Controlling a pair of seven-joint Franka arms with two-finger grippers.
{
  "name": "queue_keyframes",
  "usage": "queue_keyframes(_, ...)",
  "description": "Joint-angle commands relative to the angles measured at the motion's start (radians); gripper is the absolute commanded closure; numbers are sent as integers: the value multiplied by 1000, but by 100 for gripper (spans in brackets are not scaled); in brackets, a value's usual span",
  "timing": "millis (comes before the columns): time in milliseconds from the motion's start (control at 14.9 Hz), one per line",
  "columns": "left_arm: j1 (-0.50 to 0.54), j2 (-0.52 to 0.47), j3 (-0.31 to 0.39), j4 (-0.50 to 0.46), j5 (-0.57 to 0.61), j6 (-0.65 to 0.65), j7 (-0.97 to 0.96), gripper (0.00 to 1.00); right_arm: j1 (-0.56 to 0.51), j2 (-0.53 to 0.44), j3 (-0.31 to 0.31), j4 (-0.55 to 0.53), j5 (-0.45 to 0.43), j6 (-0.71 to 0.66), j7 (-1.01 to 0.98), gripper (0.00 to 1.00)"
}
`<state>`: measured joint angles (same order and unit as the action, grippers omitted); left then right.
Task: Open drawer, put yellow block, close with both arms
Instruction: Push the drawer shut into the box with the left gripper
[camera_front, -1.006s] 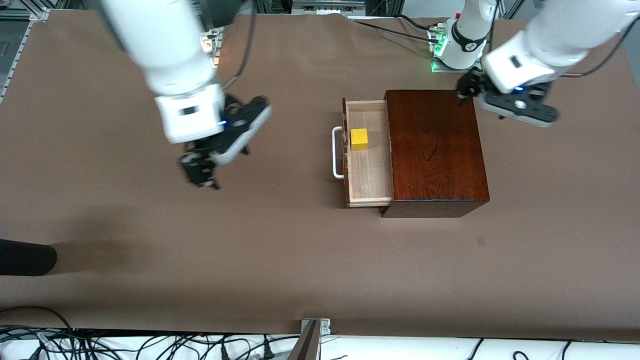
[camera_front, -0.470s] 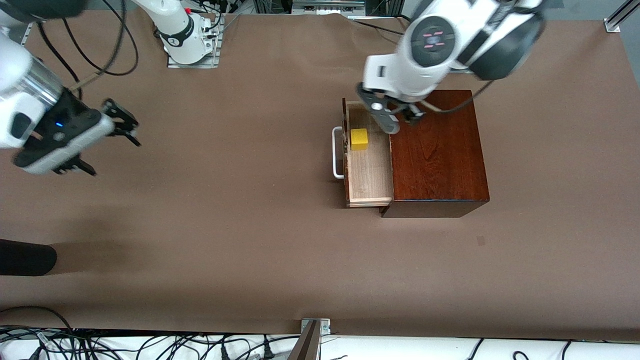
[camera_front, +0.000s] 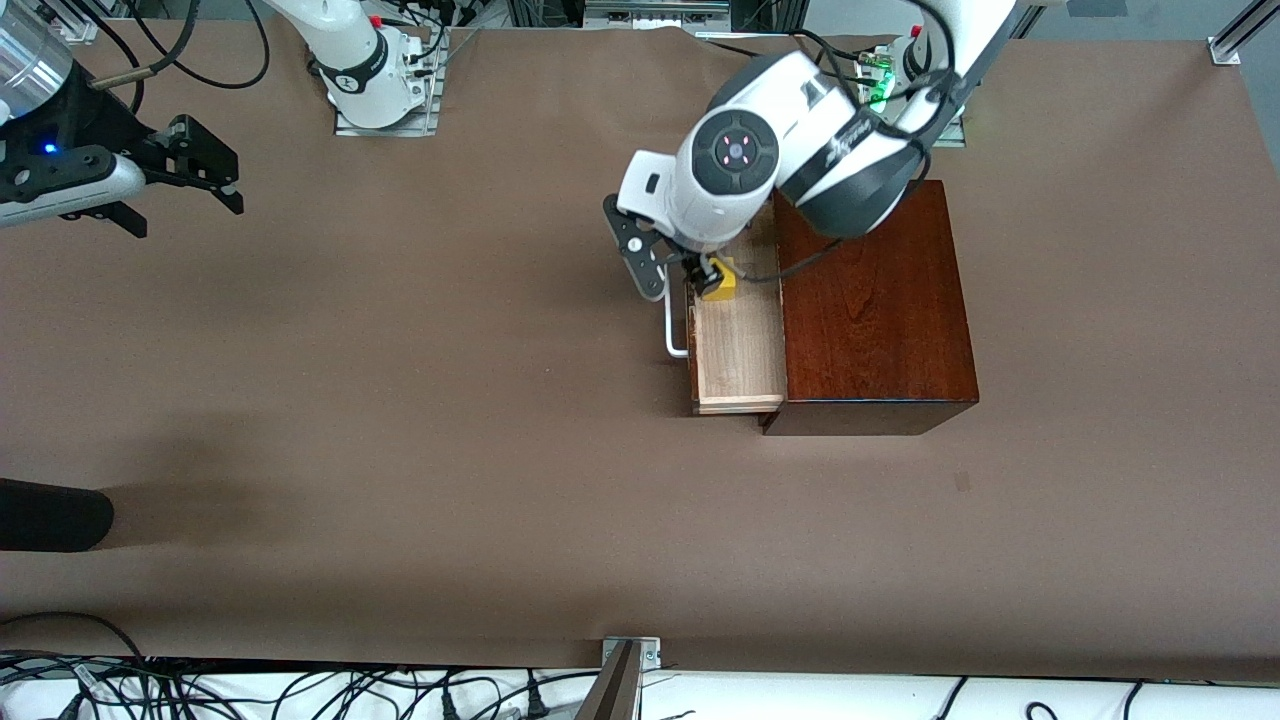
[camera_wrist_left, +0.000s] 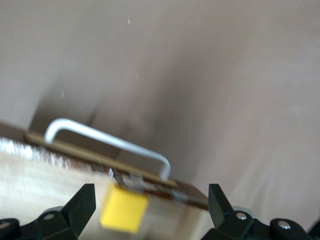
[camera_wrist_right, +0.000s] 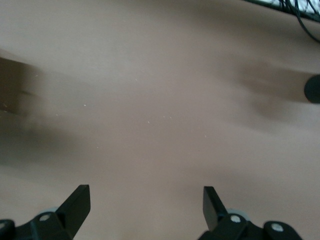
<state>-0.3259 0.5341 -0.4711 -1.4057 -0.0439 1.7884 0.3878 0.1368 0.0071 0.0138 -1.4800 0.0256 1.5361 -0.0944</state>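
Drawer (camera_front: 738, 345) stands pulled out of the mahogany box (camera_front: 872, 300), its pale tray open toward my right arm's end of the tabletop (camera_front: 400, 420), and the yellow block (camera_front: 722, 281) sits inside it, close to the white handle (camera_front: 672, 340) and the dark front. That part has not changed in the last second; the block lies where it lay.

What has changed is me. My left gripper (camera_front: 672, 268) was hanging off the box's corner at my left arm's end a second ago; it has swung across the box and now hovers over the drawer front, just above the handle and the block. Its fingers (camera_wrist_left: 80, 205) are spread wide with nothing between them; in the left wrist view the block shows below the gap and the handle just past it. My right gripper (camera_front: 185, 170) has pulled well away from the box toward my right arm's end, fingers (camera_wrist_right: 75, 202) spread and empty, over bare tabletop.

So I judge opening and placing done, and only the closing left. My left hand looks placed to push the front in; my right is far off and must return if both are to share the push.
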Motion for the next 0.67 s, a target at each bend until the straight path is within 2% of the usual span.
queue_keyframes(0,-34,75,-3,47,34,83,115,0,-75,14,0,-20,13,7,8,0)
queue_keyframes(201,-111,130,-6,47,206,114,199,0,-108,51,5,-20,19,13,18,0)
queue_keyframes(335,-177,158,2,47,303,121,201,0,-146,60,35,-23,22,7,22,0)
queue_keyframes(604,-179,196,3,40,426,123,203,0,-154,62,49,-13,23,-4,22,0)
